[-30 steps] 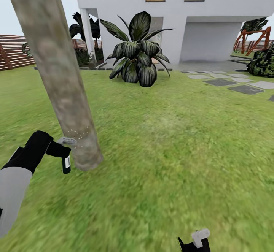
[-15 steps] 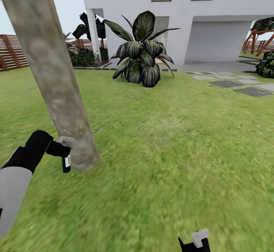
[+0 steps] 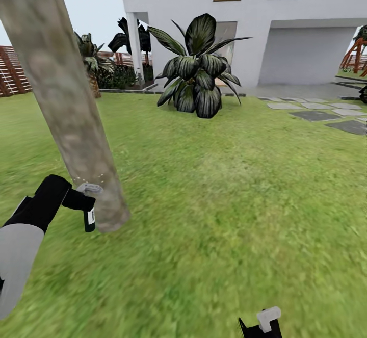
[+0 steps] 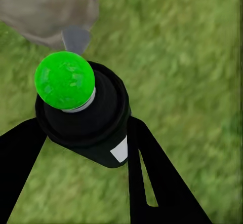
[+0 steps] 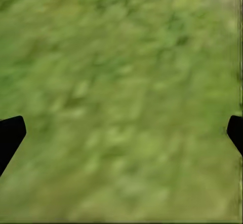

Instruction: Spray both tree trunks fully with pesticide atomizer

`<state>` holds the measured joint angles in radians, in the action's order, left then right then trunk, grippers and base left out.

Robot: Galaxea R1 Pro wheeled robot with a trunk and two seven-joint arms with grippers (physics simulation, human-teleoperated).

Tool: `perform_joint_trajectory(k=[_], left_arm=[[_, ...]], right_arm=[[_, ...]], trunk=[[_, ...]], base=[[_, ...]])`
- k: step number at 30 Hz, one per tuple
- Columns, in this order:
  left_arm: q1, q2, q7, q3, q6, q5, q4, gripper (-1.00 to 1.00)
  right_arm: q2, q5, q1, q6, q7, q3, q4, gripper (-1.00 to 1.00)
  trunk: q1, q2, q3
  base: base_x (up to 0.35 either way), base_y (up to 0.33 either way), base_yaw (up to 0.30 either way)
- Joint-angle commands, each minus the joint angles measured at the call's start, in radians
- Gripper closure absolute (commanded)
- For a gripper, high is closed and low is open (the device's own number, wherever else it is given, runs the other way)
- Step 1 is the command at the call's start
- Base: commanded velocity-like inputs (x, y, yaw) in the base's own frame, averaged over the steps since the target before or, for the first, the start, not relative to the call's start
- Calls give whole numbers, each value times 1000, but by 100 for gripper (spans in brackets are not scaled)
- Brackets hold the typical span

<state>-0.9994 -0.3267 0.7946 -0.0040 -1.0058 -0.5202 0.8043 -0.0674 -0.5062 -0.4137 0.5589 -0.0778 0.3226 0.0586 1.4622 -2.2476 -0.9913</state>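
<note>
**Atomizer held at the foot of the trunk, nozzle facing the bark**

I have the pesticide atomizer (image 3: 89, 210) in my left end effector (image 3: 76, 200), whose fingers (image 4: 152, 178) are clamped on either side of the dark bottle body. The bottle hangs roughly upright, white label outward, with its grey nozzle (image 3: 90, 189) pointing straight at the tree trunk (image 3: 66, 103). From the left wrist camera I look down on the green cap (image 4: 64, 80), and the nozzle tip (image 4: 76, 38) sits just beside the bark, near touching; I can't tell whether it actually makes contact.

The relation that matters: the trunk lies directly ahead of the nozzle, and its long axis runs up and away from the atomizer, leaning to the left. The atomizer is down at the trunk's base, so I judge that most of the column above it needs covering, and the spray will have to travel up along that lean. A few pale specks show on the bark just above the nozzle, possibly spray.

My right end effector (image 3: 261, 325) is well apart from the trunk, low over the lawn (image 3: 229, 200); its dark fingertips (image 5: 10, 135) stand wide apart with only grass between them, holding nothing. The left arm is clearly the one placed for this work.

Beyond the trunk stand a broad-leaved plant (image 3: 199, 70) and grey paving stones (image 3: 316, 113) in front of the house.
</note>
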Motion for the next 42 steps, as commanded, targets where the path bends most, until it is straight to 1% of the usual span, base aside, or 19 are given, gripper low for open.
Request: perform_joint_trajectory(k=[1, 6, 10, 16, 19, 20, 21, 22, 24, 26, 28, 30, 32, 34, 35, 37, 38, 40, 42], left_arm=[[-1, 0, 9, 0, -4, -9, 1, 100], [-2, 0, 9, 0, -4, -12, 1, 100], [6, -3, 9, 5, -4, -33, -1, 100], [19, -42, 2, 11, -1, -47, -12, 100], [66, -47, -52, 11, 1, -47, -23, 100], [78, -43, -108, 13, 1, -43, -25, 100], [84, -16, -139, 16, 1, -36, -26, 100], [84, 7, -143, 22, 1, -35, -27, 100], [84, 35, -146, 42, 1, -35, -29, 100], [85, 63, -148, 82, 1, -38, -40, 100], [85, 66, -148, 104, 2, -39, -50, 100], [85, 55, -151, 128, 2, -42, -54, 100], [86, 39, -178, 150, 4, -44, -56, 100], [87, 40, -223, 154, 4, -43, -59, 100], [89, 50, -253, 154, 5, -40, -67, 100], [91, 106, -319, 156, 5, -42, -84, 100], [91, 119, -332, 157, 5, -40, -86, 100], [91, 128, -340, 163, 4, -36, -88, 100], [91, 123, -342, 183, 4, -35, -89, 100]], right_arm=[[0, -2, 0, 3, -8, 9, 0, -100], [0, -2, -1, 3, -8, 9, 0, -100], [0, -2, 0, 3, -8, 9, 0, -100], [1, -2, 0, 3, -8, 9, 0, -100], [1, -2, 0, 3, -8, 9, 0, -100], [1, -2, 0, 3, -8, 9, 0, -100], [1, -2, 0, 3, -8, 9, 0, -100], [1, -2, 0, 3, -8, 9, 0, -100], [1, -3, 0, 3, -8, 9, 0, -100], [1, -3, 0, 3, -8, 9, 0, -100], [1, -3, 0, 3, -8, 9, 0, -100], [2, -3, 0, 3, -8, 9, 0, -100], [2, -3, 0, 3, -9, 9, 0, -100], [2, -3, 0, 3, -9, 9, 0, -100], [1, -3, 0, 3, -9, 9, 0, -100], [1, -3, 0, 3, -9, 9, 0, -100], [1, -3, 0, 3, -8, 9, 0, -100], [1, -3, 0, 3, -8, 9, 0, -100], [0, -3, 0, 3, -8, 9, 0, -100]], trunk=[[0, 0, -1], [0, 0, -1], [0, 0, -1], [0, 0, -1], [0, 0, -1], [0, 0, -1], [0, 0, -1], [0, 0, -1], [0, 0, -1], [0, 0, -1], [0, 0, -1], [0, 0, -1], [0, 0, -1], [0, 0, -1], [0, 0, -1], [0, 0, -1], [0, 0, -1], [0, 0, -1], [0, 0, -1]], base=[[1, -276, 0], [0, -276, 3], [0, -277, 152], [0, -277, 266], [13, -276, 277], [153, -236, 277], [270, -143, 277], [290, -119, 277], [302, -100, 277], [315, -62, 277], [324, -21, 277], [331, -7, 271], [331, -22, 132], [280, -123, 38], [218, -186, 15], [138, -235, 4], [54, -259, 1], [26, -267, 1], [-50, -273, 0]])
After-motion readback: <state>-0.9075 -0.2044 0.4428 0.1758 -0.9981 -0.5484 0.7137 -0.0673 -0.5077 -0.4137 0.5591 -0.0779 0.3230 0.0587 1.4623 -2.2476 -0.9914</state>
